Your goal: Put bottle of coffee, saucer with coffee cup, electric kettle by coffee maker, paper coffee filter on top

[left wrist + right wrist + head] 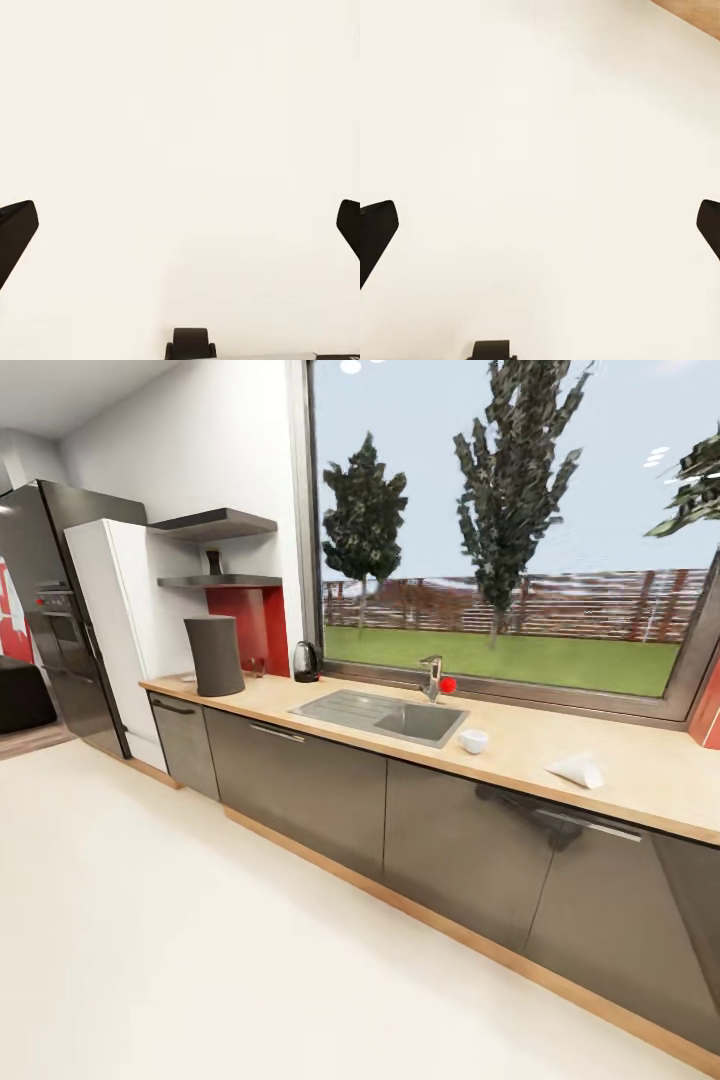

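Floor (180, 112) under both spread pincers | coffee cup (473, 740) on countertop (520, 745)

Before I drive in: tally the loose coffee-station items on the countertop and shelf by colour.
Dark: 3 - coffee maker, electric kettle, bottle of coffee
White: 2 - coffee cup, paper coffee filter
Total: 5
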### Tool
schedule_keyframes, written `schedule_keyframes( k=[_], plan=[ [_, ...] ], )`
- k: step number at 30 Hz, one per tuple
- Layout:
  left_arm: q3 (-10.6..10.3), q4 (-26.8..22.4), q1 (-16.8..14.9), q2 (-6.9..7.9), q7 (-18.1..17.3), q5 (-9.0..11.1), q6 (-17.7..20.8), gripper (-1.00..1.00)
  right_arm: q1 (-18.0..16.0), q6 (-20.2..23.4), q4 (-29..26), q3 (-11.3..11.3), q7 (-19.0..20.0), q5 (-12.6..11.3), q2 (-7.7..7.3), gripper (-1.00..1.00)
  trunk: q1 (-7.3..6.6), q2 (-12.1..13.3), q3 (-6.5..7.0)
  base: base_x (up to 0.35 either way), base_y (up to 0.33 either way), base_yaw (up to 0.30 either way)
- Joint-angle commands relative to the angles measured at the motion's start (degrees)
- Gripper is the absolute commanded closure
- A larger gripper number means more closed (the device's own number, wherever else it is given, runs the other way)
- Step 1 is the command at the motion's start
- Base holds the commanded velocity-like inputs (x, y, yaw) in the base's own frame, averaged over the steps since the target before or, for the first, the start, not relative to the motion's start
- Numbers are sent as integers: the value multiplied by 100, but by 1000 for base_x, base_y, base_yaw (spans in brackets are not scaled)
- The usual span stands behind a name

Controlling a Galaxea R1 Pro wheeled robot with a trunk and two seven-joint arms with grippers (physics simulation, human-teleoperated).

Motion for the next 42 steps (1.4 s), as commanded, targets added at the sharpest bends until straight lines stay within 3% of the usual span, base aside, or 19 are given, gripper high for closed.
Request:
schedule_keyframes(
  k=[1, 5, 9, 14, 42],
  plan=[
    [-2, -6, 1, 1, 1, 2, -9, -100, -3, -18, 4, -1, -2, 2, 0, -100, 0, -3, -5, 0, 0, 0],
    [-4, -2, 1, 1, 1, 1, -9, -100, -12, -15, 4, -2, 1, 2, -7, -100, 0, -3, -5, 3, -4, 0],
    [3, 19, 1, -115, 1, -10, -10, -100, -9, -18, 96, -24, 4, -16, -24, -100, 0, -3, -5, 59, -79, 0],
    [9, 26, 1, -154, 1, -14, -9, -100, -8, -19, 137, -31, 4, -25, -29, -100, 0, -3, -5, 39, -42, 0],
    [11, 36, 1, -175, 4, -17, -9, -100, -8, -20, 164, -34, 11, -27, -32, -100, 0, -3, -5, 26, -110, -17]
  ],
)
